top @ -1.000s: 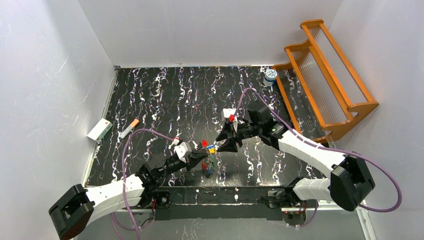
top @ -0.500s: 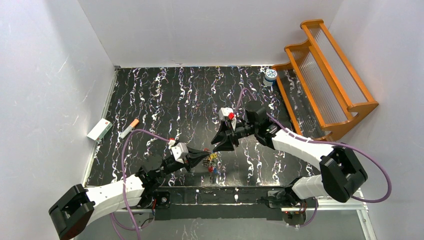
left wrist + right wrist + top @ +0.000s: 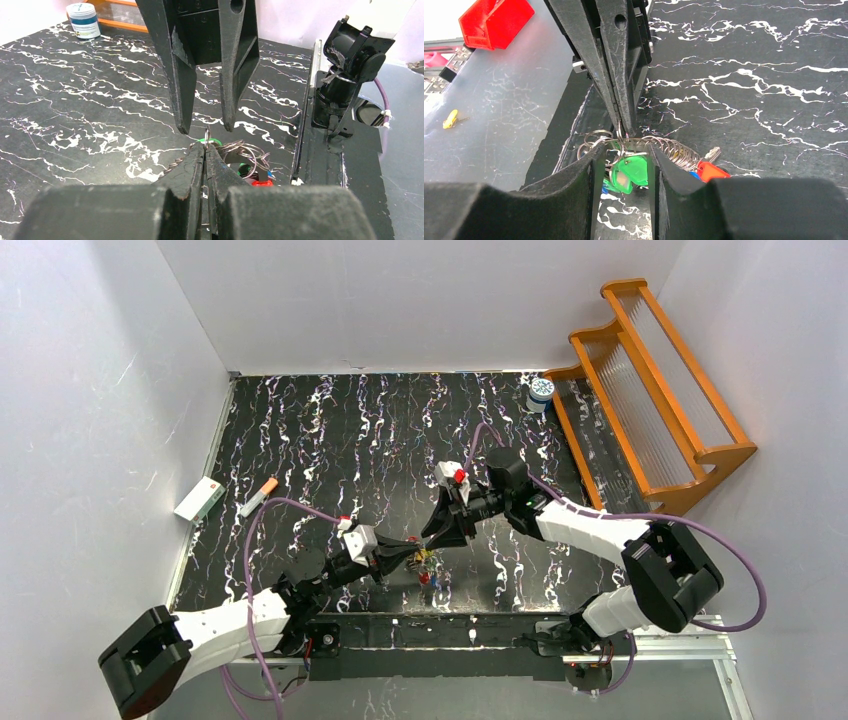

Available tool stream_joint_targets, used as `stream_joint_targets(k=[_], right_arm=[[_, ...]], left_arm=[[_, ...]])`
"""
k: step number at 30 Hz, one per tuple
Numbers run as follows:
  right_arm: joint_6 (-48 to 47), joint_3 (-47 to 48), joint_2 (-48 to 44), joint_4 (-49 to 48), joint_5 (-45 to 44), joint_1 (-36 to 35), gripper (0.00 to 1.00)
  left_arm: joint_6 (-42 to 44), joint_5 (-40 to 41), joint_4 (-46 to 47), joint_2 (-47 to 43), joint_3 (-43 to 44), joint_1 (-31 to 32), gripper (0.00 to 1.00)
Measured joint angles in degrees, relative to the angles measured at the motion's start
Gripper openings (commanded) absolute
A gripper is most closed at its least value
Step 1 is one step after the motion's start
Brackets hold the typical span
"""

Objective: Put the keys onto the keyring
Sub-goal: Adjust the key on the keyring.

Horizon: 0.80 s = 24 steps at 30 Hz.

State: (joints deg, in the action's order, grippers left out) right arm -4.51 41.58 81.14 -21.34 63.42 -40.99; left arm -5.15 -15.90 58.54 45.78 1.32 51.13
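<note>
Thin round silvery metal keyring (image 3: 669, 148): held up near the middle of the table's near edge, between the two arms. Several loops of wire show. Small silvery keys with coloured plastic heads (image 3: 260, 181) hang under it: red, blue, green. Cannot tell whether the lowest ones touch the black white-veined table top (image 3: 330, 430).

Left gripper (image 3: 204, 152): fingers pressed together, apparently pinching the ring's wire at its top. The grip is thin, metal on a narrow edge.

Right gripper (image 3: 624, 150): fingers apart, nothing between the pads yet.

Risks, as judged:
- The wire could swivel or slip in the left pinch if the right fingers nudge the bundle on closing, since the hold is on a very small spot.
- The right fingers might close on the ring coils instead of the green-headed key (image 3: 630, 171), because both lie in the same gap.
- The two sets of fingertips are nearly touching, so a small misalignment could knock them together and jolt the keys loose.
- Dangling keys may swing and hide the ring's split end.

Position relative to the grippers: the ring crosses the gap of the right fingers, one finger on each side, with the green head hanging between them. The left fingertips come in from the opposite side and meet the ring just above that gap. The red and blue heads hang outside the right fingers.
</note>
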Motion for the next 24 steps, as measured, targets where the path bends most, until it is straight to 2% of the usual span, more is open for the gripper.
stream_joint_targets(k=[2,5,11,16,18,20,21,24], right_arm=[[0.1,-0.1,0.1,-0.3,0.2,0.0,0.44],[0.2,-0.1,0.7,-1.4,0.4,-0.3,0.35],[1.4,-0.1,2.1,-3.1,1.1,-0.6,0.01],[1.6,-0.1,2.6,-3.5,1.3,-0.6,0.01],[1.4,-0.1,2.6,-3.3,1.2,-0.6,0.01],[0.7,-0.1,2.5,-2.3,1.1,-0.6,0.01],[0.2,0.0,2.4,-1.3,1.0,-0.7,0.01],[-2.8,0.6,2.1,4.2,-0.1,-1.1,0.01]], left_arm=[[0.0,0.0,0.1,0.2,0.0,0.0,0.0],[0.0,0.0,0.2,0.5,0.0,0.0,0.0],[0.0,0.0,0.2,0.6,0.0,0.0,0.0],[-0.4,-0.1,0.2,1.0,0.0,0.0,0.0],[-0.5,-0.1,0.2,1.0,0.0,0.0,0.07],[-0.5,-0.2,0.2,1.2,0.0,0.0,0.25],[-0.3,-0.1,0.2,1.3,0.0,0.0,0.3],[0.0,0.0,0.9,1.3,0.0,0.0,0.41]])
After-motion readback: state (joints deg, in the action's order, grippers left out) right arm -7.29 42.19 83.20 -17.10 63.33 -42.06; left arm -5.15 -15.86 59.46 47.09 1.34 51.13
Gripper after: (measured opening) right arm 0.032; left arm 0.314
